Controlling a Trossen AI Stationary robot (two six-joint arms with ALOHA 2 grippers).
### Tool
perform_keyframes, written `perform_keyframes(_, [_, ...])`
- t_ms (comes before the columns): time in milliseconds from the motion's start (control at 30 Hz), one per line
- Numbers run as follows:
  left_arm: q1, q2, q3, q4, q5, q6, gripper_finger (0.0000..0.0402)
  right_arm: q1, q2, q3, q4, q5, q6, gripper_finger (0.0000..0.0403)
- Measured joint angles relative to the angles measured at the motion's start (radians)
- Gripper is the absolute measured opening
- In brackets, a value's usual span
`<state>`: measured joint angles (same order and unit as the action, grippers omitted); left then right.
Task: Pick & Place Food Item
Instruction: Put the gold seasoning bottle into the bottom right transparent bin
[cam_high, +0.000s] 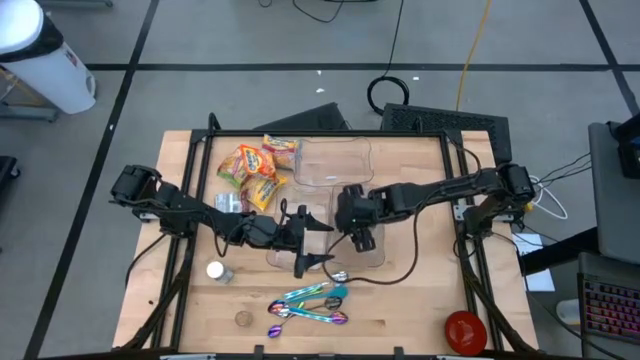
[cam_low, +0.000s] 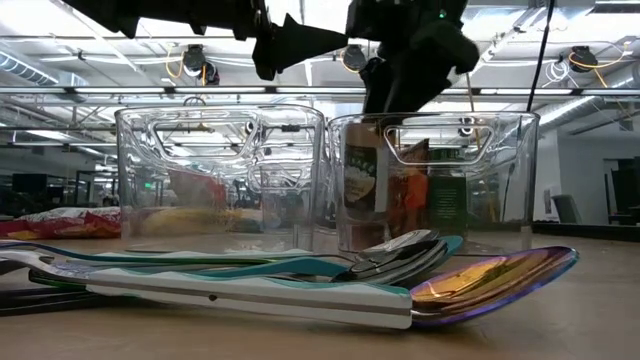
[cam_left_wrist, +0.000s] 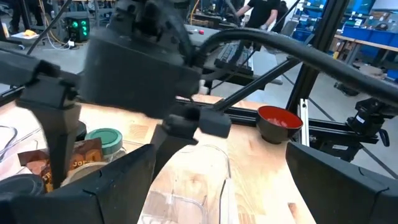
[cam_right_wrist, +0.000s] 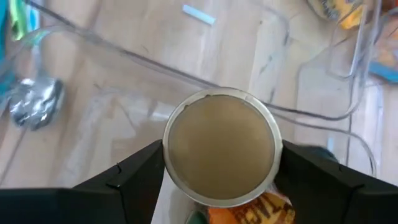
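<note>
The food item is a round can (cam_right_wrist: 221, 146). Its tan end, ringed in metal, faces the right wrist camera. My right gripper (cam_high: 360, 235) is shut on it and slants down into the near clear tub (cam_high: 372, 258). In the low view the can (cam_low: 385, 190) shows through the tub's wall. I cannot tell whether its lower end touches the tub's floor. Just left of the tub my left gripper (cam_high: 320, 242) stands open and level, holding nothing. My right gripper pinches the can between its two fingers, one on each opposite side of the round wall (cam_right_wrist: 166, 155), near the tan end. The fingers slant down from above and lie roughly along the can. The can is tilted, its lower part inside the tub.
A second clear tub (cam_high: 335, 160) stands farther back, with several snack bags (cam_high: 255, 170) to its left. Coloured spoons (cam_high: 310, 305) lie near the front edge. A red bowl (cam_high: 465, 330) is at the front right, and a small white-lidded jar (cam_high: 215, 270) at the front left.
</note>
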<state>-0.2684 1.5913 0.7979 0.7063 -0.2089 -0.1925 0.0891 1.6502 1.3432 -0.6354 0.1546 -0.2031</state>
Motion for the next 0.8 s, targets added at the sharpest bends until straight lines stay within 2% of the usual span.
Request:
perform_keyframes(333, [0.0,0.0,0.0,0.0,0.0,0.0,0.0365,-0.033,-0.013,-0.133,0.138,0.008,0.007,0.0278])
perform_keyframes(500, [0.0,0.0,0.0,0.0,0.0,0.0,0.0365,-0.024,-0.031,-0.143,0.158,0.003,0.014,0.0279])
perform_keyframes(800, [0.0,0.0,0.0,0.0,0.0,0.001,0.0365,-0.031,-0.08,-0.147,0.166,-0.011,0.146,0.0279])
